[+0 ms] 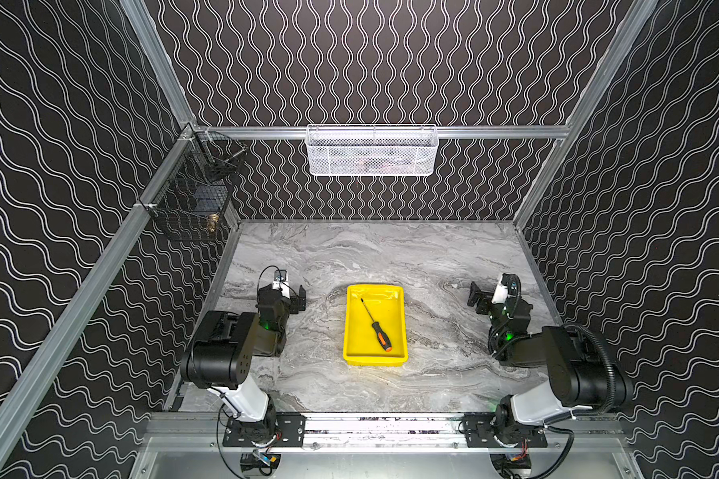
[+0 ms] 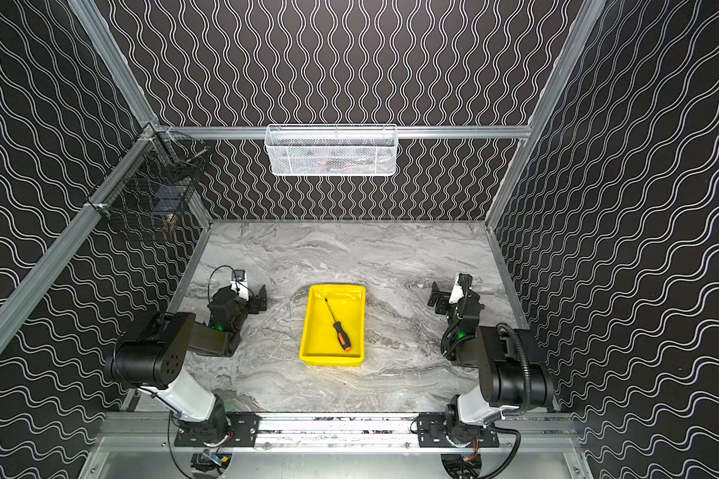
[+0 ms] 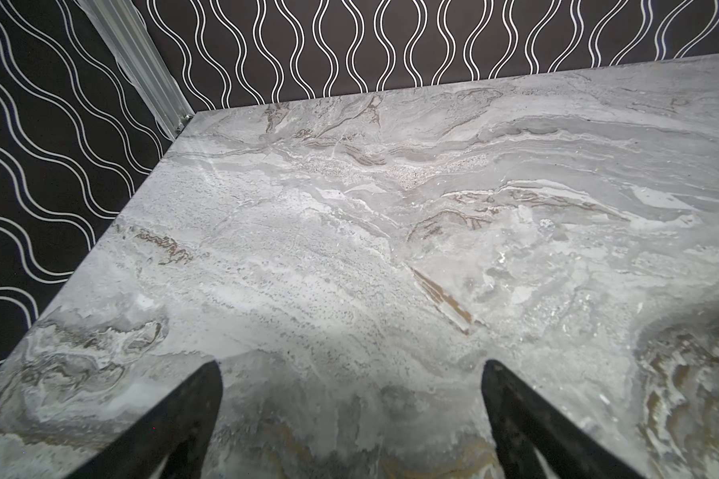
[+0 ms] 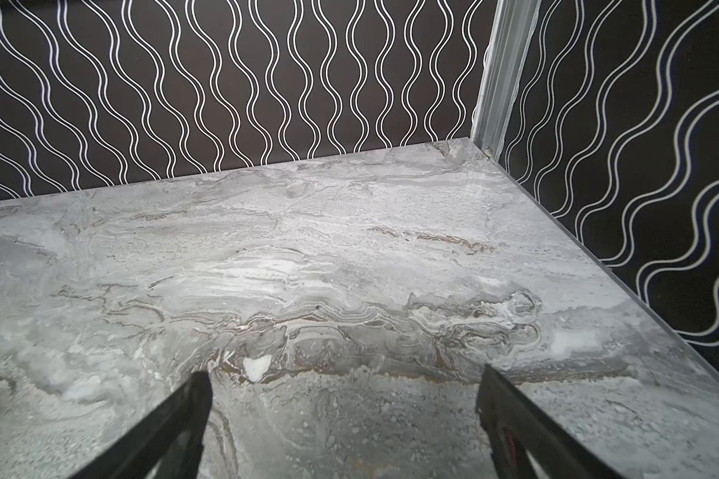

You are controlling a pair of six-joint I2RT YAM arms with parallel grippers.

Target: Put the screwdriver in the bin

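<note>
In the yellow bin [image 1: 394,309] on the surface [image 1: 432,373], the screwdriver [image 1: 375,325] lies flat, so you appear done: the left claw [image 3: 351,369] and right claw [image 4: 345,373] sit spread, empty, well apart from it, and your next move needs only a halt.

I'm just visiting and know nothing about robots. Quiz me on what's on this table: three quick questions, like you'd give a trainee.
1. True or false: the screwdriver lies inside the yellow bin.
2. The left gripper and right gripper are: A) both open and empty; B) both shut; C) both gripping the bin.
3. Which end of the screwdriver points toward the back wall, tip or handle?
Key: 1 true; 2 A; 3 tip.
</note>
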